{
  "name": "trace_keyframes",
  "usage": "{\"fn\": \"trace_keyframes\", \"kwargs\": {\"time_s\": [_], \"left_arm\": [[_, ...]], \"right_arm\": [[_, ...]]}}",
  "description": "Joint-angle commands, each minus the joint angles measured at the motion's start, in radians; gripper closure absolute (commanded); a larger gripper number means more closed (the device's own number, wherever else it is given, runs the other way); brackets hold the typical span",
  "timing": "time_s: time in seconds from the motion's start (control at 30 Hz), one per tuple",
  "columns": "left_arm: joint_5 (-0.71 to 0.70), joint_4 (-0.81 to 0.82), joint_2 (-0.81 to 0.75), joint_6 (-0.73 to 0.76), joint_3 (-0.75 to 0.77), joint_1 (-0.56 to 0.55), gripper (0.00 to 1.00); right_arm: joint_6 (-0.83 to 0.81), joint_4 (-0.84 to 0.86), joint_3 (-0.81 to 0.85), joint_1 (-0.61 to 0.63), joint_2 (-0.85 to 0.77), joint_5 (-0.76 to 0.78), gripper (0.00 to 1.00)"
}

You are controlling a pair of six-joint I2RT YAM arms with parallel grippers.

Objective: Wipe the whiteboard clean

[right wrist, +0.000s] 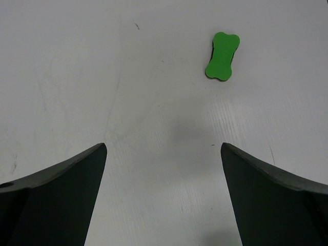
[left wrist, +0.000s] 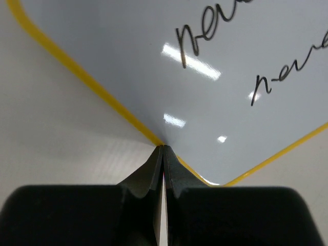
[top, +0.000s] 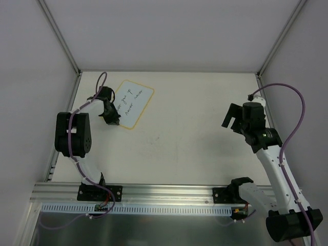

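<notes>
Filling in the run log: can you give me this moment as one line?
left gripper: shut, tips at whiteboard edge | right gripper: open, green eraser ahead on table | writing: not yet erased

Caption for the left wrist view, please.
Left gripper, shut, at the yellow border of the whiteboard near a corner; black handwriting not yet erased.
</notes>
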Motion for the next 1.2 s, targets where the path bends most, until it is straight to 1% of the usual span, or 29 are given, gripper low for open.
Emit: {"fn": "trace_keyframes", "kwargs": {"time_s": [0.0,0.1,0.17,0.27,0.33,0.37,0.4,0.47,0.5,0.57,0.63,0.67,0.7,0.73,0.9,1.03,1.17], "left_arm": [[0.025,-0.075,-0.038,-0.051,-0.112,-0.090,1.00],[0.042,-0.075,-0.079,-0.109,-0.192,-0.156,1.00],[0.053,-0.073,-0.117,-0.140,-0.233,-0.181,1.00],[0.057,-0.075,-0.172,-0.137,-0.221,-0.198,0.99],[0.067,-0.077,-0.197,-0.108,-0.186,-0.199,0.87],[0.073,-0.077,-0.217,-0.098,-0.143,-0.201,0.82],[0.076,-0.077,-0.222,-0.078,-0.120,-0.204,0.72],[0.074,-0.077,-0.228,-0.058,-0.044,-0.227,0.62],[0.074,-0.077,-0.223,-0.039,-0.016,-0.237,0.54],[0.067,-0.075,-0.191,-0.021,0.064,-0.273,0.50],[0.067,-0.075,-0.150,0.008,0.121,-0.293,0.48],[0.059,-0.073,-0.077,0.033,0.202,-0.320,0.48],[0.050,-0.073,-0.076,0.033,0.227,-0.320,0.48],[0.044,-0.075,-0.026,0.048,0.253,-0.334,0.48],[0.027,-0.075,0.111,0.086,0.397,-0.339,0.48],[0.027,-0.075,0.200,0.125,0.461,-0.346,0.49],[0.025,-0.075,0.246,0.148,0.495,-0.360,0.49]], "right_arm": [[0.074,0.023,0.066,-0.034,0.056,0.020,0.01],[0.075,0.038,0.086,-0.040,0.115,-0.016,0.01],[0.068,0.051,0.089,-0.039,0.142,-0.041,0.01],[0.042,0.069,0.091,-0.040,0.165,-0.065,0.01],[0.022,0.071,0.095,-0.040,0.175,-0.076,0.01],[0.014,0.072,0.095,-0.040,0.179,-0.079,0.01],[0.008,0.071,0.095,-0.040,0.181,-0.084,0.01],[-0.011,0.071,0.094,-0.040,0.181,-0.090,0.01],[-0.014,0.072,0.092,-0.040,0.176,-0.090,0.01],[-0.021,0.071,0.085,-0.040,0.170,-0.086,0.01],[-0.031,0.071,0.077,-0.040,0.161,-0.086,0.01],[-0.037,0.071,0.066,-0.042,0.153,-0.095,0.01],[-0.037,0.071,0.066,-0.042,0.149,-0.095,0.01],[-0.037,0.069,0.065,-0.040,0.144,-0.101,0.01],[-0.052,0.068,0.036,-0.040,0.095,-0.135,0.01],[-0.061,0.066,0.009,-0.042,0.034,-0.144,0.01],[-0.066,0.055,-0.014,-0.042,-0.002,-0.142,0.01]]}}
